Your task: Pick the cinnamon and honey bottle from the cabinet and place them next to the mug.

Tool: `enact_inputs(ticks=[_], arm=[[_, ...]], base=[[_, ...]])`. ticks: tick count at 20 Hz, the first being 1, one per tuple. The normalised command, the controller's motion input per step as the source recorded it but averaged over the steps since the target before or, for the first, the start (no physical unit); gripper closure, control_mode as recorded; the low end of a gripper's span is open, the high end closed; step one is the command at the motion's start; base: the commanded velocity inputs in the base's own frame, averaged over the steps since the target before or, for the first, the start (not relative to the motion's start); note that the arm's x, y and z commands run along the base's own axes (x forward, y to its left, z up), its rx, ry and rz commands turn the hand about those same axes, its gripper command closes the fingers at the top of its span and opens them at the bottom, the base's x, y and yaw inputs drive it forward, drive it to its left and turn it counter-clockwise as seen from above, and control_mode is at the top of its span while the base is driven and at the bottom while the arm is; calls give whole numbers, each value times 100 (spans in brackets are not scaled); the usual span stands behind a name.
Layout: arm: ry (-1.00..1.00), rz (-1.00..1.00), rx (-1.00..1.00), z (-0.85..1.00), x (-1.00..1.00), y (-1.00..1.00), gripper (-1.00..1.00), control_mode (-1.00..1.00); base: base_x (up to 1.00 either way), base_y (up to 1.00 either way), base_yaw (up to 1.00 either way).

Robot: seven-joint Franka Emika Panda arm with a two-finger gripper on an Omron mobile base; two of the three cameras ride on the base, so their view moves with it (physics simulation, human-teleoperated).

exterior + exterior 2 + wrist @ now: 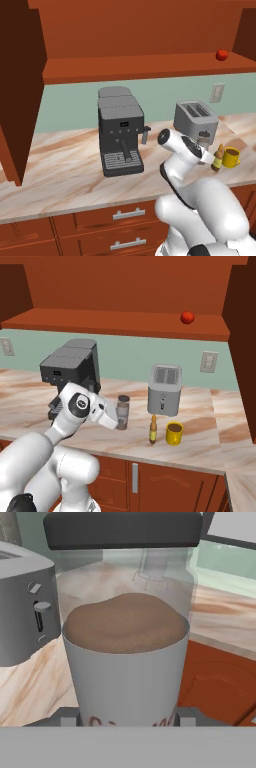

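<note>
The gripper (119, 419) holds the cinnamon (122, 412) above the counter (200, 446), left of the honey bottle (153, 430) and mug (174, 433); swinging across could topple that bottle.

base views: behind arm, left/right, down over shared counter (60, 165) | hand view: very near cinnamon (125, 637)

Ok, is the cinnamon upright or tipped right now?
Upright: the cinnamon stands vertical at the pincer, dark cap on top, left of the honey bottle.
</note>
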Motion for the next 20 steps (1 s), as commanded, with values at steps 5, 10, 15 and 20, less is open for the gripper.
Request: enact_inputs(ticks=[5, 10, 15, 20], arm=[[0, 0, 0, -20, 0, -4, 100, -100], [0, 0, 0, -29, 0, -3, 100, -100], [0, 0, 0, -35, 0, -3, 100, -100], [-1, -1, 0, -42, 0, -4, 100, -100]], base=[[0, 0, 0], [0, 0, 0], [0, 0, 0], [0, 0, 0]])
